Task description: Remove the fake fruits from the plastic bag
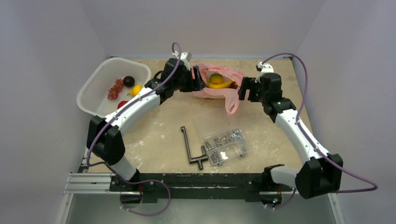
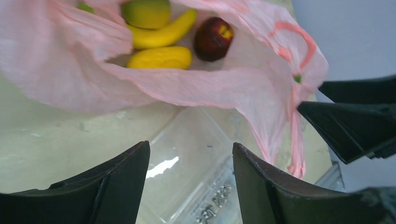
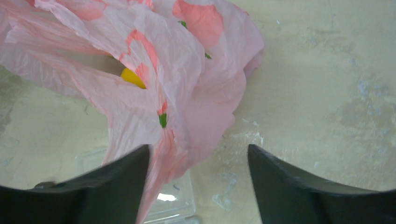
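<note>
The pink plastic bag (image 1: 223,91) lies open at the back middle of the table. In the left wrist view the bag (image 2: 196,88) holds a banana (image 2: 163,32), a lemon (image 2: 161,57), a green-yellow fruit (image 2: 147,11) and a dark red fruit (image 2: 213,38). My left gripper (image 1: 198,78) is open and empty at the bag's left side (image 2: 189,154). My right gripper (image 1: 243,88) is open at the bag's right side (image 3: 198,154). The bag's hanging handle (image 3: 161,154) drapes just inside its left finger, not clamped. A yellow fruit (image 3: 132,77) peeks through the folds.
A white basket (image 1: 95,81) at the back left holds a grape bunch (image 1: 115,88), a dark purple fruit (image 1: 129,81), a yellow fruit (image 1: 136,89) and a red piece (image 1: 122,104). A clear compartment box (image 1: 222,137) of screws and a black tool (image 1: 194,150) lie in front of the bag.
</note>
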Controlling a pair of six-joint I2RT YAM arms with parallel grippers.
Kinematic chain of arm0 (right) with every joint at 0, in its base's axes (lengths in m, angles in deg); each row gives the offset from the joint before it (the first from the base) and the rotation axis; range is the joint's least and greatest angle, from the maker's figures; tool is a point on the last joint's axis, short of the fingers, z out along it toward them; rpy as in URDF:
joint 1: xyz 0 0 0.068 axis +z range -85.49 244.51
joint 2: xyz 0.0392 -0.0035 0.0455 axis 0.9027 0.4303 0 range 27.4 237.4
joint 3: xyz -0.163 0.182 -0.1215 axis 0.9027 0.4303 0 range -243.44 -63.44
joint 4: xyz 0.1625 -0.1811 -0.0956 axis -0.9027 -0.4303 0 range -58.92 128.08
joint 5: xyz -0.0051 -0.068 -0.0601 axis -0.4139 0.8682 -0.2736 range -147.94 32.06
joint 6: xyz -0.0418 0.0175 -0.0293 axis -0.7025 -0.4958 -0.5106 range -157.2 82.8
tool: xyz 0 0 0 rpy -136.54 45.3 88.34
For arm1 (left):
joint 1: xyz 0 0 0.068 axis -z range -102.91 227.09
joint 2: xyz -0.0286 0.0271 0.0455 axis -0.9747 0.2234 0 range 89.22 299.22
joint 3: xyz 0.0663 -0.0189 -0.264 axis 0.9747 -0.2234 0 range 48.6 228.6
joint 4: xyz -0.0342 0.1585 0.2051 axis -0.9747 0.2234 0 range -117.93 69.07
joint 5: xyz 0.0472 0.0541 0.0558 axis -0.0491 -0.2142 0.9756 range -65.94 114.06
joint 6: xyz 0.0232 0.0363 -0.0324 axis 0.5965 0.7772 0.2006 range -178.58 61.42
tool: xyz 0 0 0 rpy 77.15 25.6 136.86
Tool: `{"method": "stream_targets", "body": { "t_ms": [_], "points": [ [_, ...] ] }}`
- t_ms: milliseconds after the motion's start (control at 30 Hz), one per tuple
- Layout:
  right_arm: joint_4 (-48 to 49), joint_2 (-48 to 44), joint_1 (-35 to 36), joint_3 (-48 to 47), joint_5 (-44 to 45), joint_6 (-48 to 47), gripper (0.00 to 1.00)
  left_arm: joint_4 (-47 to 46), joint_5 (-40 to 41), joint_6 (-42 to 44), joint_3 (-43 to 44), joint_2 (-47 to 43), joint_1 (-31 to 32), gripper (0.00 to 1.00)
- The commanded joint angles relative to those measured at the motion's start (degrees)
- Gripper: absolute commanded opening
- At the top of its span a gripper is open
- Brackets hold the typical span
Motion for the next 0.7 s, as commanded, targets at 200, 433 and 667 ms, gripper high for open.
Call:
{"method": "stream_targets", "body": {
  "t_ms": [200, 433, 667],
  "points": [
    [14.82, -3.58, -0.07, 8.51, -4.66, 18.77, 0.99, -13.53, 3.70, -5.03, -4.75, -0.01, 10.15, 0.65],
    [17.98, 4.04, 0.41, 6.69, 3.46, 36.65, 0.99, -12.84, 10.32, -2.67, -7.63, -2.51, 10.71, 0.71],
    [23.53, 13.76, 1.59, 6.26, 10.53, 34.01, 0.92, -10.83, 8.70, 0.16, -6.27, -2.86, 10.70, 0.71]
  ]
}}
